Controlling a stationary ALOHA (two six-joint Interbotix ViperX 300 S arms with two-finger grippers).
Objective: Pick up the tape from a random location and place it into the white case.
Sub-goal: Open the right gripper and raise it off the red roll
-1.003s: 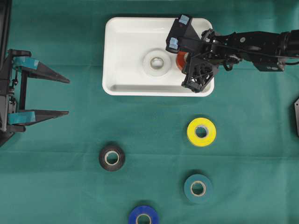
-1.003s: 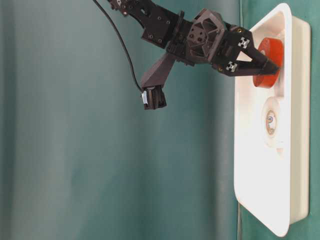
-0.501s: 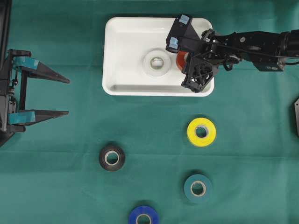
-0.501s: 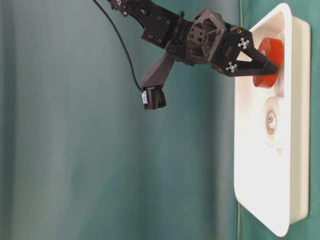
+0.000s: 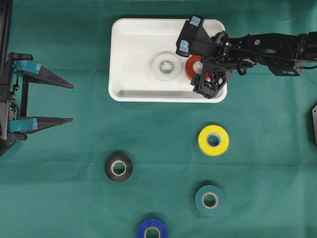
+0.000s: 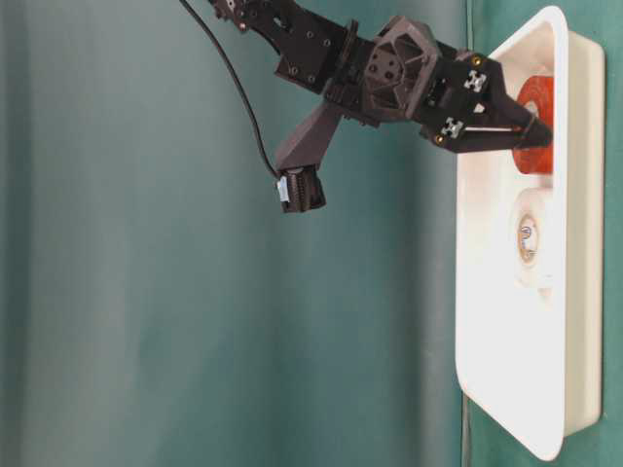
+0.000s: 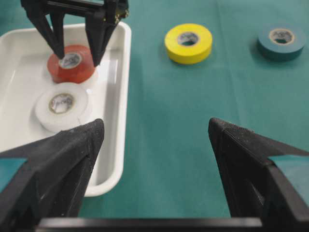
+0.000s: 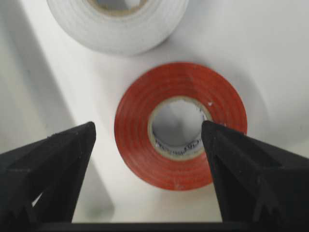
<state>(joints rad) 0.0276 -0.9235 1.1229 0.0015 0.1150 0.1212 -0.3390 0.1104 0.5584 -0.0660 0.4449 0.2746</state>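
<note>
The red tape [image 5: 191,69] lies flat on the floor of the white case [image 5: 115,59], close to its right end. My right gripper [image 5: 202,69] hangs just above it, open. In the right wrist view one finger stands over the red tape's ring and the other beside it. The left wrist view also shows one finger over the red tape [image 7: 72,72]. A white tape roll [image 5: 166,67] lies flat beside it in the case. My left gripper [image 5: 73,102] is open and empty at the table's left edge, far from the case.
On the green cloth in front of the case lie a yellow roll [image 5: 213,140], a black roll [image 5: 118,167], a teal roll [image 5: 210,200] and a blue roll [image 5: 152,229] at the near edge. The right arm [image 5: 267,47] reaches in over the case's right rim.
My right gripper has opened and let go of the red tape, which went from standing tilted between the fingers to lying flat in the case. The left arm has not moved.
</note>
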